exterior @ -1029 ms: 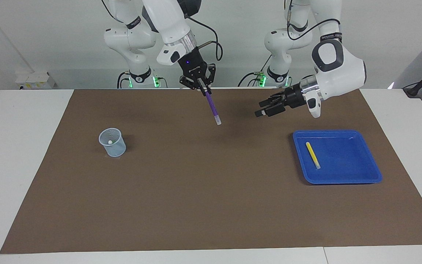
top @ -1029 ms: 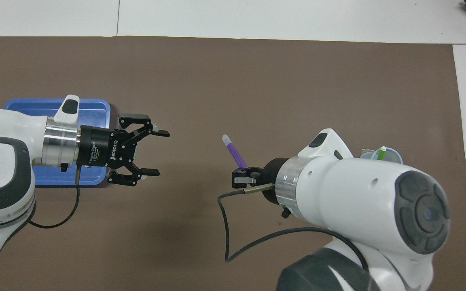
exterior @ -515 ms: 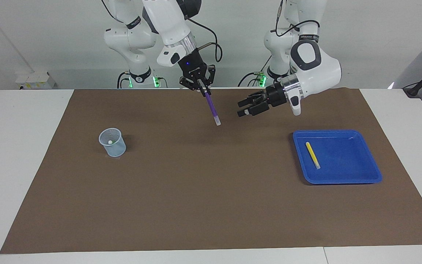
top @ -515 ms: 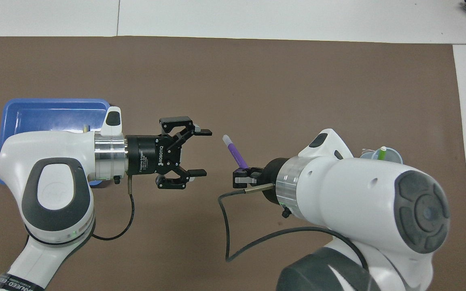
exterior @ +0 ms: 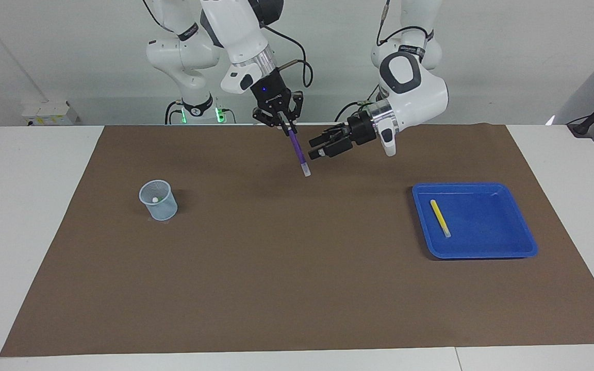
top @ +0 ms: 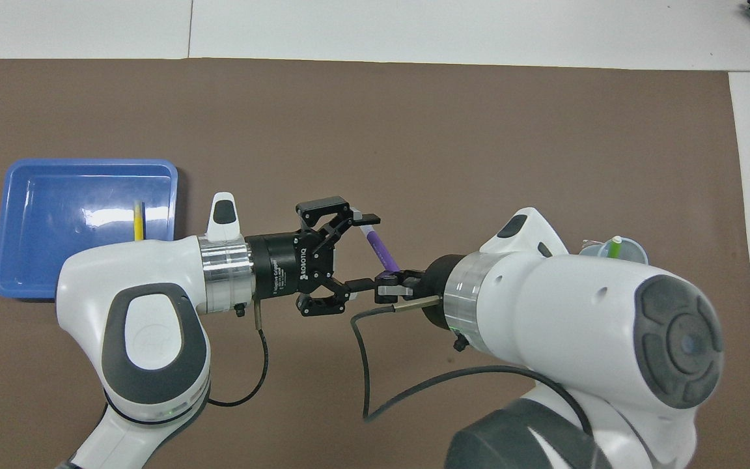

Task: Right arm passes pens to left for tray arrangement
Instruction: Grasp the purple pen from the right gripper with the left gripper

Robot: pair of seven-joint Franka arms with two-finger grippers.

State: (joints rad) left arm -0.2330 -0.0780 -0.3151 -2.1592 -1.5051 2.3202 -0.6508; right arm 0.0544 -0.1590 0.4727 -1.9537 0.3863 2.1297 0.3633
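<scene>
You are looking at a matt brown mat (exterior: pixel 297 288), paper-like and faintly rough, laid on a smooth white table (exterior: pixel 29 232). The tray (exterior: pixel 526 246) is glossy blue plastic (it throws white glare in the overhead view). The cup (exterior: pixel 158 200) is pale blue mesh, apparently plastic. The purple pen (exterior: pixel 298 151) and yellow pen (exterior: pixel 440 218) have smooth plastic barrels. Both arms wear glossy white shells with brushed silver metal wrist rings; the left gripper (exterior: pixel 316 148) and right gripper (exterior: pixel 282 119) are matt black.
</scene>
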